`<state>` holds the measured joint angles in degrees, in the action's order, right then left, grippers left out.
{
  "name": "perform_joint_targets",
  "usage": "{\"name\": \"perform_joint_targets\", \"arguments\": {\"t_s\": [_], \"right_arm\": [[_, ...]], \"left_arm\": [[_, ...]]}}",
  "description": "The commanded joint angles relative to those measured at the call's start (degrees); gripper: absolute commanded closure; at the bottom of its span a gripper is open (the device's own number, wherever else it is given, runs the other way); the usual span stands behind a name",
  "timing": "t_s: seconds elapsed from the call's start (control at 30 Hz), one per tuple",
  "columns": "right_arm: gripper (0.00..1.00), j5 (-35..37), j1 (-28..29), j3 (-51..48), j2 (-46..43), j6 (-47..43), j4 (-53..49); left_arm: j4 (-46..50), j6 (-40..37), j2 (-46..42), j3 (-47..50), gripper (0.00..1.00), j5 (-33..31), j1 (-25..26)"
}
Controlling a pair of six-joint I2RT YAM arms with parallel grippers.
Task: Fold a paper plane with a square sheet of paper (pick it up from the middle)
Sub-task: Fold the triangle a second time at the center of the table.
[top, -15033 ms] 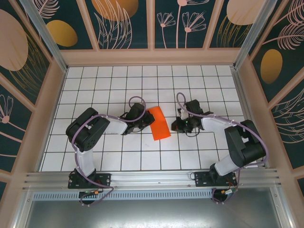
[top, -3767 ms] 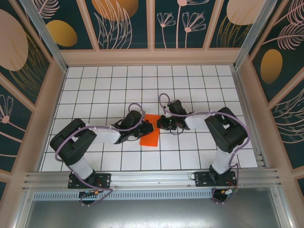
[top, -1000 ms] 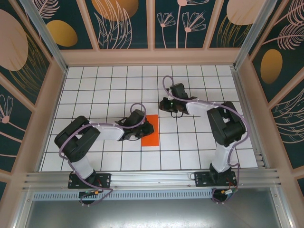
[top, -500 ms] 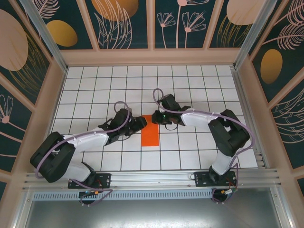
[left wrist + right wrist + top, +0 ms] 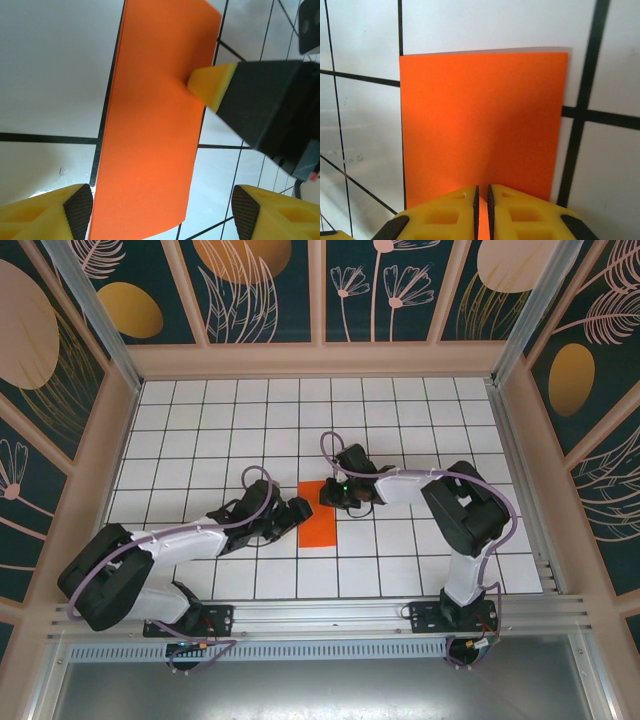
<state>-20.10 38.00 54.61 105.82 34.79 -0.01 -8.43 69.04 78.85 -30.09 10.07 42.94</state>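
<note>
Fingers (image 5: 45,215) of the left gripper (image 5: 161,214) are standing wide apart and holding nothing. In the left wrist view they are flanking the near end of the paper (image 5: 152,130). The right gripper (image 5: 481,207) is showing its jaws drawn almost together, with only a thin slit between them. Its yellow tip (image 5: 210,85) is pressing down on one long edge of the paper, towards the far end, and the paper under it is lying flat. The paper, folded to a narrow orange rectangle, is resting on the white gridded table (image 5: 200,420) near its middle. From above, the left gripper is sitting at the paper's left edge and the right gripper at its far end.
</note>
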Motion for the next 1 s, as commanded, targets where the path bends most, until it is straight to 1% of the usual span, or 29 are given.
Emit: {"name": "perform_joint_targets", "arguments": {"t_s": [0.0,0.2,0.63,0.8,0.97], "right_arm": [[0.84,-1.37,-1.73,-3.68,0.89,2.0,2.6],[0.86,-4.85,-3.9,-7.97,1.1,3.92,6.59],[0.87,-5.21,-3.93,-7.96,1.67,4.24,7.04],[0.87,-5.13,-3.91,-7.89,1.57,4.14,6.87],[0.87,-5.34,-3.93,-7.73,1.12,4.19,6.7]], "left_arm": [[-1.87,2.24,1.5,0.67,0.24,1.07,0.8],[-3.82,3.78,2.1,1.25,0.24,1.74,1.96],[-4.15,4.58,2.32,1.77,0.23,2.45,2.72],[-4.97,4.39,3.42,1.52,0.23,3.87,3.22],[-7.94,4.7,3.88,2.04,0.24,5.72,3.47]]}}
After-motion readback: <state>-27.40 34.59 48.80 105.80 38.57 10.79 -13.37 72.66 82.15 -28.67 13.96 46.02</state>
